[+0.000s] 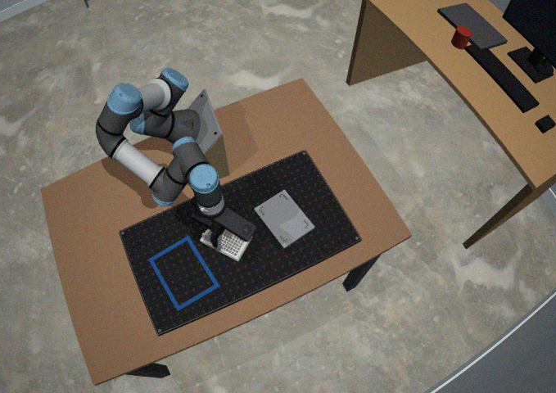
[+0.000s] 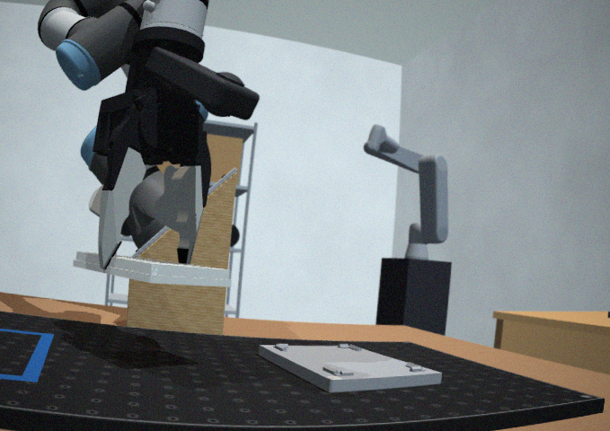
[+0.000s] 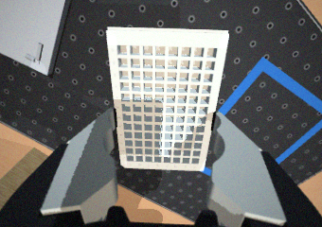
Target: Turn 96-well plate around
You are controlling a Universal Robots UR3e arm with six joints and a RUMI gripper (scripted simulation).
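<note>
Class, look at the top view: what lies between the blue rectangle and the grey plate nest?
The hand, shut on the 96-well plate, hangs above the black board between the blue rectangle and the nest.
</note>
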